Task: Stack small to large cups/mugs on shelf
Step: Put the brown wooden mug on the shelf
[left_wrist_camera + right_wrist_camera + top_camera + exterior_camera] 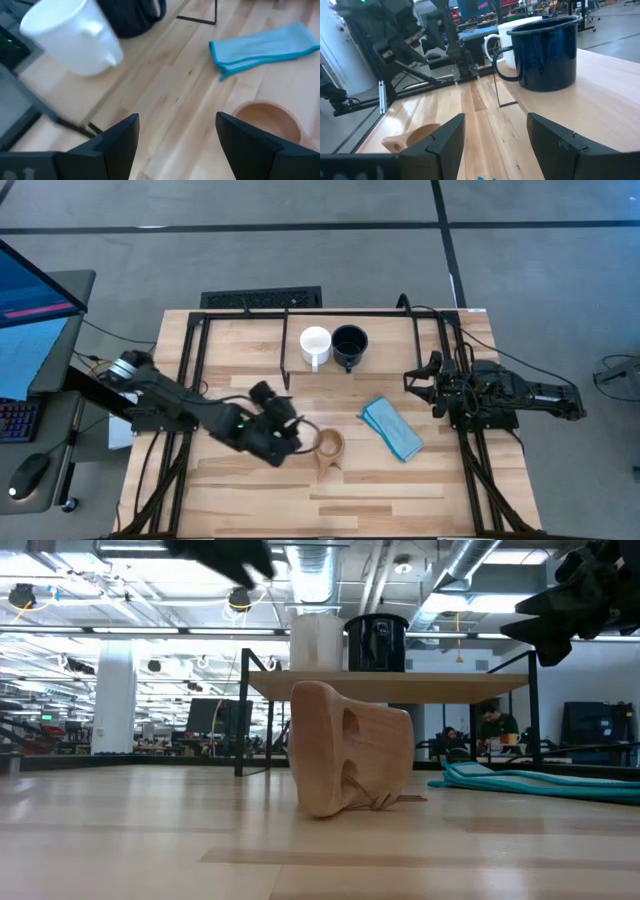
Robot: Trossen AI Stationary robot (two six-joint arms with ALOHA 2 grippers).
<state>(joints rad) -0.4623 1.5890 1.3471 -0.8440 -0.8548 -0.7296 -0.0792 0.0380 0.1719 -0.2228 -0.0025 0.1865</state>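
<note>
The white mug [315, 345] and the dark navy mug [349, 346] stand side by side on the wood board of the black-barred shelf [450, 686] at the table's far middle. The tan-brown mug [330, 447] is on the tabletop, its mouth up and its handle toward the near edge; in the low view [350, 745] it looks tilted. My left gripper [295, 425] is open and empty above the table, just left of the tan mug [267, 120]. My right gripper [412, 380] is open and empty, raised at the right, facing the shelf mugs [545, 52].
A folded light blue cloth [392, 428] lies on the table to the right of the tan mug. The shelf's thin black legs [242, 710] stand on the tabletop. Black frame rails [190, 370] run along both table sides.
</note>
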